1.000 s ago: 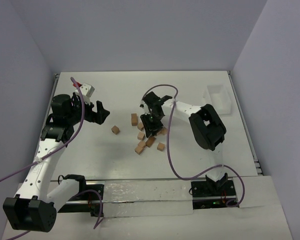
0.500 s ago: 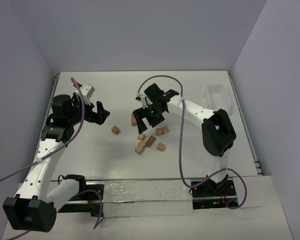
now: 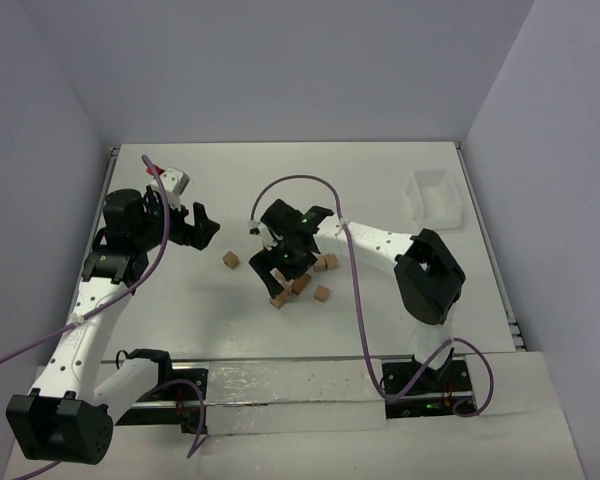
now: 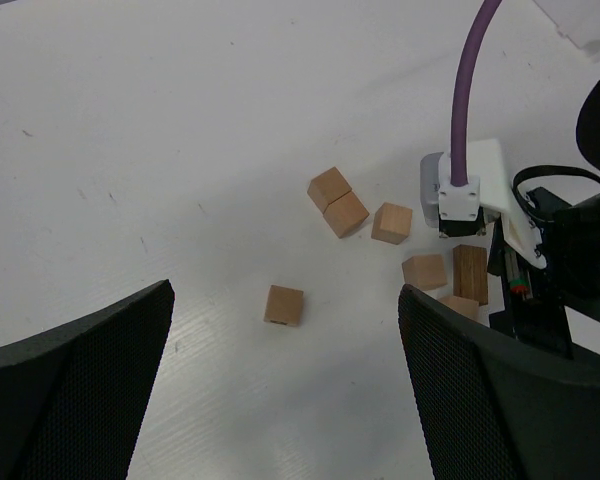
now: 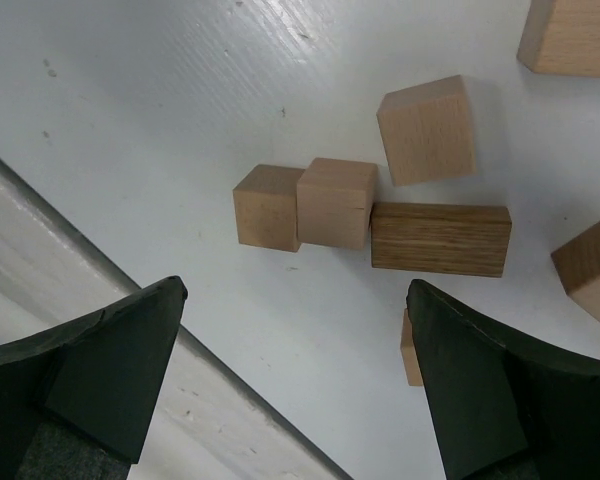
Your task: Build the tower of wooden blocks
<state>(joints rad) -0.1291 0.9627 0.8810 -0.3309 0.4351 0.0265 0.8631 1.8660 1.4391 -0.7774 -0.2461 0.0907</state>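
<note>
Loose wood blocks at mid-table; both grippers spread wide and empty.

From above, we saw the wood blocks [image 3: 322, 294] scattered flat on the table [image 3: 380, 170], a lone cube [image 3: 230, 260] apart on the left; the right gripper [image 3: 282, 262] hung over the cluster, jaws wide, hiding some, so we could not count them; the left gripper [image 3: 206, 226] hovered well apart, equally wide; a white bin [image 3: 435, 195] sat far right. The left wrist view cut off its own fingers [image 4: 80, 390] at the lower edge; its right finger [image 4: 540, 250] partly covered a block behind it. In the right wrist view two cubes [image 5: 300, 205] touched side by side, a longer darker piece [image 5: 440, 238] lay against them; the blocks at the right edge were cropped.
</note>
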